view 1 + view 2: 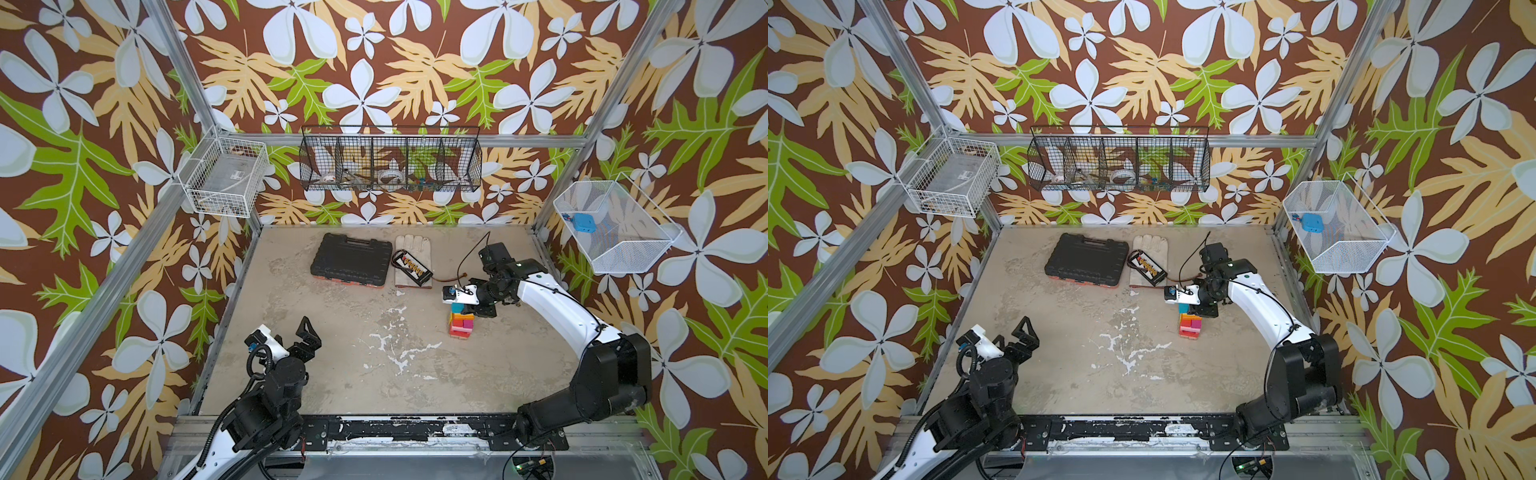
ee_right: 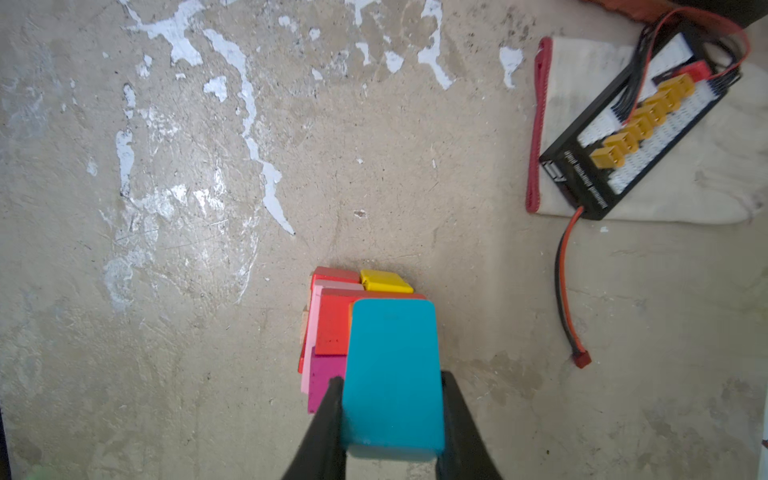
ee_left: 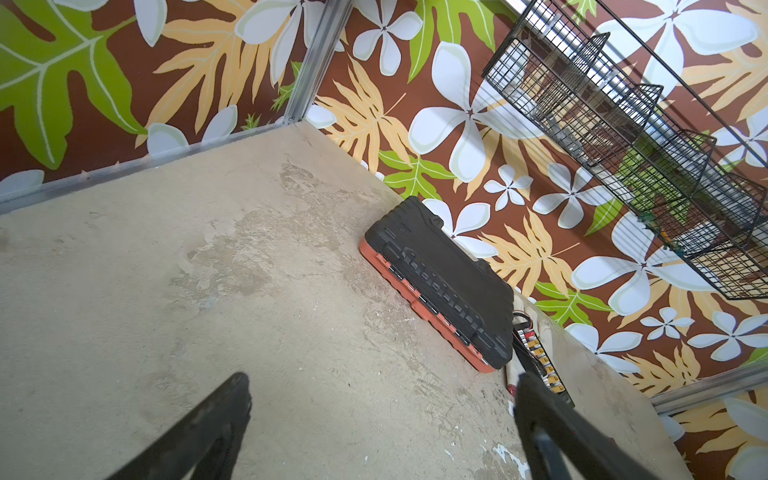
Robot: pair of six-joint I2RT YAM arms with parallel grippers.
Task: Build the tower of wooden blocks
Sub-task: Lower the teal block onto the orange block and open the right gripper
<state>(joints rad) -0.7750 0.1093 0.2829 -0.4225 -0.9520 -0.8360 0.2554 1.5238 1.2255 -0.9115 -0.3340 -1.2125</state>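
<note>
Two grippers show in both top views, and we place everything against the black ribbed tool case [image 1: 351, 259]. The right gripper [image 2: 392, 378] is clamped on a teal block [image 2: 392, 340], one jaw pressed to each side of it, to the right of the case and nearer the robot's base. Directly under that block stands the tower [image 1: 461, 326], a stack with a tan base and red, pink, magenta and yellow blocks above. We cannot tell whether the teal block rests on it. The left gripper [image 1: 308, 336] hangs with its jaws spread wide and nothing between them, well apart from the case and nearer the base than its left end. A pale work glove [image 1: 409, 249] lies just right of the case, with a connector board [image 1: 412, 264] on it.
</note>
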